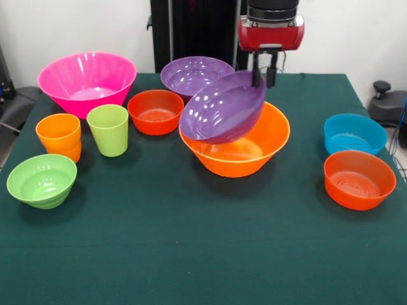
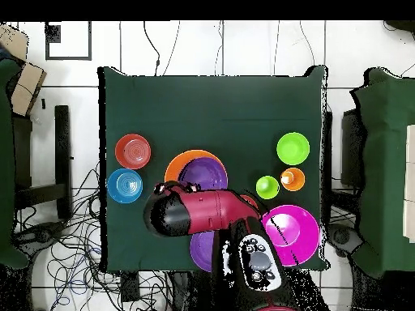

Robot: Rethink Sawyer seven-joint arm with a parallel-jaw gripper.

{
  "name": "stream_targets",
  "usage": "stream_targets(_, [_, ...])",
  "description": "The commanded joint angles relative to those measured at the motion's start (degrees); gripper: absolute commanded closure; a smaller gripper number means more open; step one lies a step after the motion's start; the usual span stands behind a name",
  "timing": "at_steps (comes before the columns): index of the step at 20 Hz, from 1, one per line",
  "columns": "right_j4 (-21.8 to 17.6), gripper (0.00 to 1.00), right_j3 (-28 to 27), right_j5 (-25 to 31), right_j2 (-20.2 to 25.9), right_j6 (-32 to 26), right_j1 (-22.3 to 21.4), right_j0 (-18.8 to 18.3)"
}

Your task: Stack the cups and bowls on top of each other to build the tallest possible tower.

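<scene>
**Purple bowl held tilted over orange bowl**

The gripper (image 1: 263,79) clamps the far rim of a purple bowl (image 1: 222,108). The bowl hangs steeply tilted, its lower edge inside the large orange bowl (image 1: 267,143) at the table centre. A second purple bowl (image 1: 191,73) stands just behind. The pink bowl (image 1: 87,79), small red-orange bowl (image 1: 155,111), orange cup (image 1: 59,135), green cup (image 1: 108,129) and small green bowl (image 1: 41,180) stand apart on one side. A blue bowl (image 1: 354,133) and another red-orange bowl (image 1: 358,179) stand on the other.
</scene>
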Motion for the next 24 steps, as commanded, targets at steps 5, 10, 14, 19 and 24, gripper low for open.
stream_targets(5, [-1.06, 0.0, -0.34, -1.26, -1.2, 6.45, 2.44, 1.61])
stream_targets(10, [-0.89, 0.0, -0.03, -1.54, -1.09, 6.34, 2.34, 1.5])
stream_targets(14, [-0.01, 0.0, -0.33, -1.09, -0.93, 6.63, 2.79, 1.42])
stream_targets(19, [0.86, 0.0, -1.39, -0.23, -0.72, 6.67, 2.94, 1.5])
stream_targets(24, [-0.54, 0.0, -9.82, 5.91, 2.36, -2.0, 4.38, -4.02])
